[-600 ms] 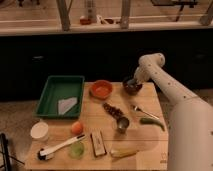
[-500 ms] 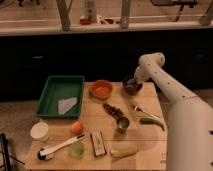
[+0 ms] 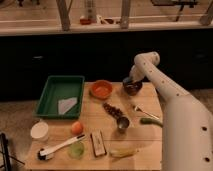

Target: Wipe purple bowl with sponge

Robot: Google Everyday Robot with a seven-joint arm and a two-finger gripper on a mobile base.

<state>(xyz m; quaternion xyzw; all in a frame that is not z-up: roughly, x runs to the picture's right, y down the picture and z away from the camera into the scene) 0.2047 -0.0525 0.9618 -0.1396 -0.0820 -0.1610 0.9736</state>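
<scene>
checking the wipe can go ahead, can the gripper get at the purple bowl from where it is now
Probably yes: the gripper hangs right at the purple bowl with nothing between them. The orange bowl sits apart to one side, so it does not look to be in the way.

Lighting: warm, moderate; your wooden table (image 3: pixel 90 114) evenly lit from above.
Background: dark cabinet front (image 3: pixel 50 55) under brighter counter strip (image 3: pixel 40 26).
Shadows: soft and short beside orange bowl (image 3: pixel 101 89) and metal cup (image 3: pixel 122 123).
Glare: white arm (image 3: pixel 165 90) brightest item you see.
Gripper (image 3: pixel 131 82): at purple bowl (image 3: pixel 133 90), shaded, dim against dark bowl.
</scene>
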